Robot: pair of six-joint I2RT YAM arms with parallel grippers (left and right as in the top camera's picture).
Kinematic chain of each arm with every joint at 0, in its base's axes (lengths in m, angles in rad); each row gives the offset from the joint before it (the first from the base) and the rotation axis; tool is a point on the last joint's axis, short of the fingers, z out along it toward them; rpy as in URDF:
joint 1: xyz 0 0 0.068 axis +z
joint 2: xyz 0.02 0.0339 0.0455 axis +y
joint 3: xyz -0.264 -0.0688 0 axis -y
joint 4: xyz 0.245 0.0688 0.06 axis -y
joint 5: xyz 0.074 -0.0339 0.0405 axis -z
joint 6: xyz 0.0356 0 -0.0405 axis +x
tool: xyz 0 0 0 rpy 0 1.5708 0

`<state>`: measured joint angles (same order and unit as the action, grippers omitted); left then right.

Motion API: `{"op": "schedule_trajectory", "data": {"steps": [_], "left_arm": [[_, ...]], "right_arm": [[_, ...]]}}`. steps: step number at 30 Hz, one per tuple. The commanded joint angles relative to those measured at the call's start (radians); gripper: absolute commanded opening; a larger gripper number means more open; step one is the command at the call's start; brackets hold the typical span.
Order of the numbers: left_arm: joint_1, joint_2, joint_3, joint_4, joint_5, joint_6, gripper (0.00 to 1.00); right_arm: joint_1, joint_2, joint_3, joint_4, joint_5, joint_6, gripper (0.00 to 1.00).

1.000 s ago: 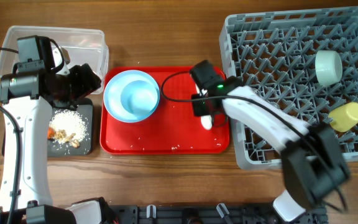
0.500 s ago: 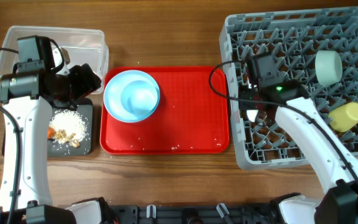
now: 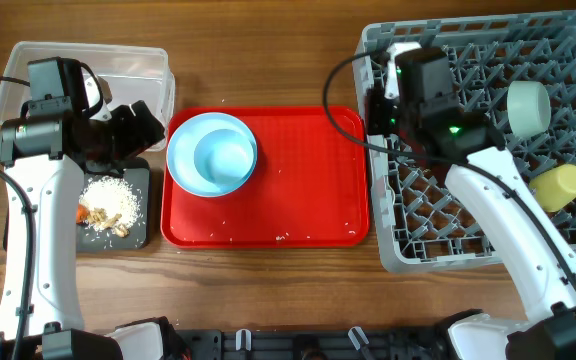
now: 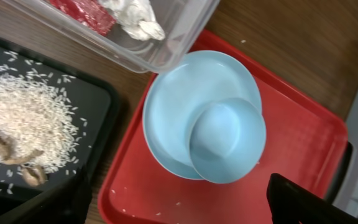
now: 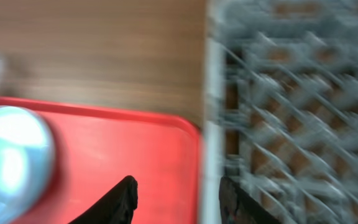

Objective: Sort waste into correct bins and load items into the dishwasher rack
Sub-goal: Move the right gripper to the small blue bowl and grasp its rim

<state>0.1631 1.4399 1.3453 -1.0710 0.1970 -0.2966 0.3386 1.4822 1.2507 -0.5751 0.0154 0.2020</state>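
Observation:
A light blue bowl (image 3: 226, 158) sits on a light blue plate (image 3: 183, 150) at the left of the red tray (image 3: 308, 200); both show in the left wrist view, bowl (image 4: 227, 140) and plate (image 4: 179, 93). My left gripper (image 3: 138, 128) (image 4: 176, 202) is open and empty beside the plate. My right gripper (image 3: 376, 105) (image 5: 178, 199) is open and empty, astride the left rim of the grey dishwasher rack (image 3: 568, 40) (image 5: 291, 112). A mint-green bowl (image 3: 528, 107) and yellow cup (image 3: 558, 187) lie in the rack. A white shape (image 3: 400, 48) by the right wrist is part of the gripper.
The clear tub (image 3: 158, 70) holds a red wrapper (image 4: 82, 12) and white tissue (image 4: 132, 12). The black tray (image 3: 143, 225) holds rice (image 3: 108, 195) and a carrot bit (image 3: 80, 212). A few crumbs lie on the red tray. The right wrist view is blurred.
My right arm moved from the white spoon on the red tray over to the rack's back left. The spoon is gone from the tray. The left arm has not moved.

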Motion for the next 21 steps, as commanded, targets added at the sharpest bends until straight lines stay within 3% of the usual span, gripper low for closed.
{"op": "schedule_trajectory", "data": {"steps": [1,4,7,14,21], "left_arm": [[-0.002,0.006,-0.001,-0.01,-0.113,0.005,0.93],[-0.002,0.006,-0.001,-0.013,-0.138,0.001,0.94],[-0.002,0.006,-0.001,-0.021,-0.139,0.001,0.94],[-0.002,0.006,-0.001,-0.038,-0.139,0.001,0.94],[-0.002,0.006,-0.001,-0.042,-0.138,0.001,0.94]], "right_arm": [[0.089,0.026,0.014,0.001,-0.107,-0.011,0.47],[0.207,0.138,0.016,0.026,-0.137,-0.024,0.48],[0.305,0.256,0.052,0.093,-0.136,-0.026,0.57],[0.408,0.476,0.089,0.333,-0.091,0.098,0.55],[0.408,0.54,0.088,0.325,-0.012,0.191,0.3]]}}
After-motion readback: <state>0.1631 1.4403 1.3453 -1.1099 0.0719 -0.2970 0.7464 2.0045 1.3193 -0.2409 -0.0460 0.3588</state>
